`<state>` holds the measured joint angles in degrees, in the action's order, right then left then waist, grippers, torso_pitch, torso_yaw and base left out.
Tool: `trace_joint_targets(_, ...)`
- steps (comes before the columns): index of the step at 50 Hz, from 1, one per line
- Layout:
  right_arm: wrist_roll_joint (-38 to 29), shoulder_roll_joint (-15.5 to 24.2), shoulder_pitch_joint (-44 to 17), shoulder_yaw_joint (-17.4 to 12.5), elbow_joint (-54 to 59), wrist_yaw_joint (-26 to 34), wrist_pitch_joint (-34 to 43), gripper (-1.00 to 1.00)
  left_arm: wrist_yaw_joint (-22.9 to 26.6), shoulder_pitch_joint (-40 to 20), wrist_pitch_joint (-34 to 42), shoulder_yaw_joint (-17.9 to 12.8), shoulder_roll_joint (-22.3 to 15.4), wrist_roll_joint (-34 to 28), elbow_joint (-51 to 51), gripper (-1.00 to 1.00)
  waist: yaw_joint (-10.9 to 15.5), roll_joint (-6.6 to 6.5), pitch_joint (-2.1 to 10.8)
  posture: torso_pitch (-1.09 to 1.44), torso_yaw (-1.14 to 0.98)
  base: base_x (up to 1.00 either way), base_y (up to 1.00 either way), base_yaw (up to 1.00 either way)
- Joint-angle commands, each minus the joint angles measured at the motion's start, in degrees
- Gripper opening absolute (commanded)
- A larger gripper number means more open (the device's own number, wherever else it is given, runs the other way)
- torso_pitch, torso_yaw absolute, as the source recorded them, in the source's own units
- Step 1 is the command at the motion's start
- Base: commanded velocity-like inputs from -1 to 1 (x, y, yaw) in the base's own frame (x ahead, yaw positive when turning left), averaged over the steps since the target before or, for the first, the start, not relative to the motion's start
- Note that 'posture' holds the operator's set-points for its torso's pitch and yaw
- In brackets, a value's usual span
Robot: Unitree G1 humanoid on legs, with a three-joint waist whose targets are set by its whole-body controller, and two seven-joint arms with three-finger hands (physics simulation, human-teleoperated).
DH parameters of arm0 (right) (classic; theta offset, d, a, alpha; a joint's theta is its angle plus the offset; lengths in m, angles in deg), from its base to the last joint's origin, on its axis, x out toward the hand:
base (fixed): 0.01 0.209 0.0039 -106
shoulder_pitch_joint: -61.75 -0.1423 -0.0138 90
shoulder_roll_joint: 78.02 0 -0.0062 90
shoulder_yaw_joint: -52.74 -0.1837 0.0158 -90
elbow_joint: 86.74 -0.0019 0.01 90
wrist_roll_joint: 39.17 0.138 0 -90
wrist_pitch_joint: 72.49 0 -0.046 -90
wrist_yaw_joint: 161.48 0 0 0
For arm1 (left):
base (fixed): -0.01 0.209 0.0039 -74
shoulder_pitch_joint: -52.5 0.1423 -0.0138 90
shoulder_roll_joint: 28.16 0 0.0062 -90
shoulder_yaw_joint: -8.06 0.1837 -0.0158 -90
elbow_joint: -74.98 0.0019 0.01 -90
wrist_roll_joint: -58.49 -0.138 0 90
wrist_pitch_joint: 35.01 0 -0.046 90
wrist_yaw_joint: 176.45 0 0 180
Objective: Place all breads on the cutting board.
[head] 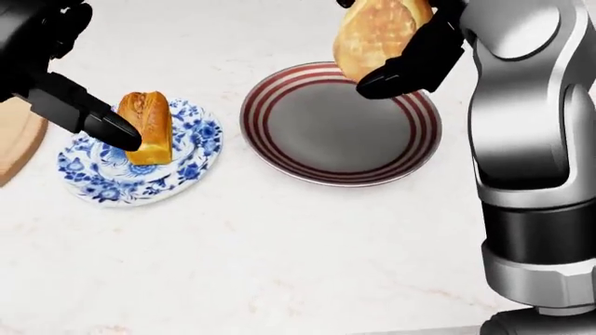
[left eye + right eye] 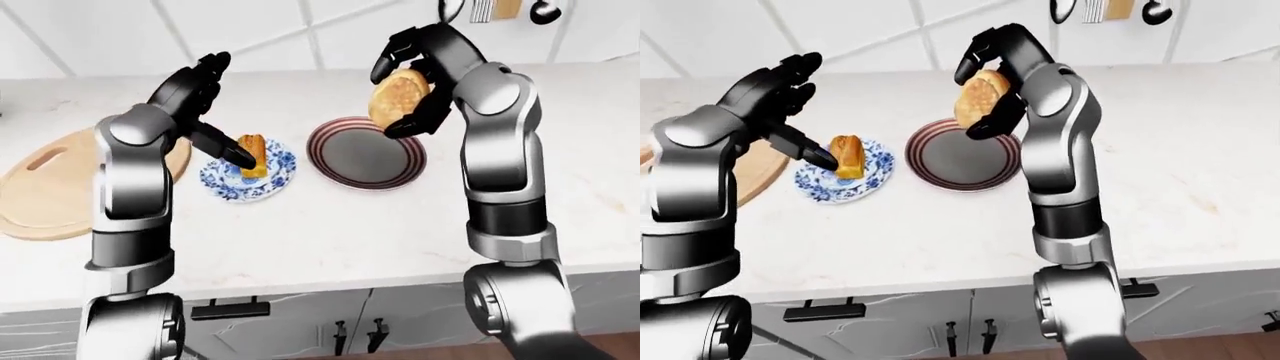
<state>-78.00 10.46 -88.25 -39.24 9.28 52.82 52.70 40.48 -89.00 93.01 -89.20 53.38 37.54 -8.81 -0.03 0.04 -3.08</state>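
Observation:
My right hand (image 2: 405, 82) is shut on a round flat bread (image 2: 398, 98) and holds it in the air above the red-striped plate (image 2: 366, 154). A golden bread loaf (image 1: 149, 127) lies on the blue-patterned plate (image 1: 140, 157). My left hand (image 2: 205, 105) is open, with one finger (image 1: 89, 113) in the air near the loaf's left side. The round wooden cutting board (image 2: 50, 184) lies at the left of the left-eye view, partly hidden by my left arm.
The white marble counter (image 2: 330, 232) runs across the view, with grey cabinet doors (image 2: 290, 319) below its near edge. Utensils (image 2: 495, 9) hang on the tiled wall at the top right.

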Motion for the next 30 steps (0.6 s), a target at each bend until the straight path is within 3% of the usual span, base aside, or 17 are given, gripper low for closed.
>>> trace_joint_targets(1,-0.25,0.44,-2.21,-0.62,-1.68,-1.01,-1.29,-1.0,-0.95,-2.5,-3.46,-0.34,-0.54,-0.71,-0.41,1.0,-0.05,-0.28,1.97,0.0,0.0,0.0,0.0,0.0)
trace_joint_targets(18,0.67,-0.43,-0.85,-0.5,0.07,-3.11,-2.81,-1.0,-5.04,-2.55,-13.76,1.52,4.13,-3.76,11.93,1.0,0.01,-0.28,2.32,0.0,0.0,0.0,0.0,0.0)
trace_joint_targets(30,1.17,-0.37,-0.75,-0.47,0.79,-3.75,-3.18,-1.0,-6.57,-3.65,-16.27,1.95,4.32,-4.74,17.82,1.0,0.01,-0.25,2.65,0.0,0.0,0.0,0.0,0.0)
